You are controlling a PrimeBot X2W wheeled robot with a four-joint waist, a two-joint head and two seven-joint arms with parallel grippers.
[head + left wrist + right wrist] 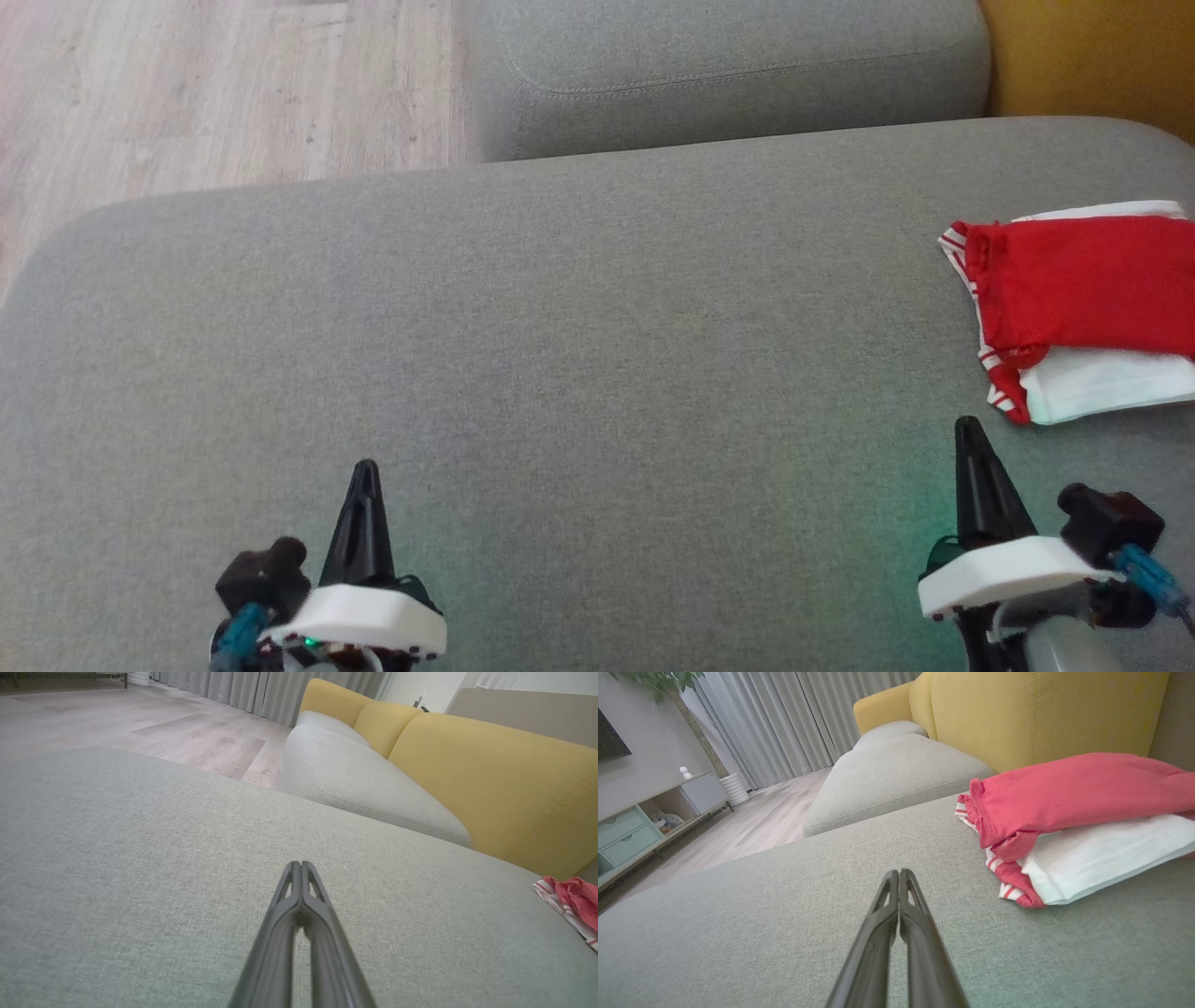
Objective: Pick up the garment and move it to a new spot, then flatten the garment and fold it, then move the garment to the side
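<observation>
Nearest, the right pincer (967,425) is clenched, its two dark fingers pressed tip to tip and holding nothing, poised just over the grey sofa seat (560,327). The left pincer (366,465) is clenched and empty too, well off to the right pincer's left over bare cushion.

Just ahead of the right pincer's tips, and to their right, lies the garment (1083,280). It is a red and white piece lying flat on the seat in layers, a red layer on top of a white one, with striped trim at the end facing the pincers. Its nearest corner is close to the right pincer but not touching. Its long axis runs crosswise to the fingers, leading away to the right and out past the picture's edge. From the left pincer it sits far off to the right, the whole width of the seat between them.

So the right arm is plainly the nearer one. Any reach would go a short way forward and rightward, meeting the garment's short, striped end first. The bundle already looks folded and set aside, so little may be left to do.

Beyond the garment rises the yellow backrest (1041,714).
</observation>
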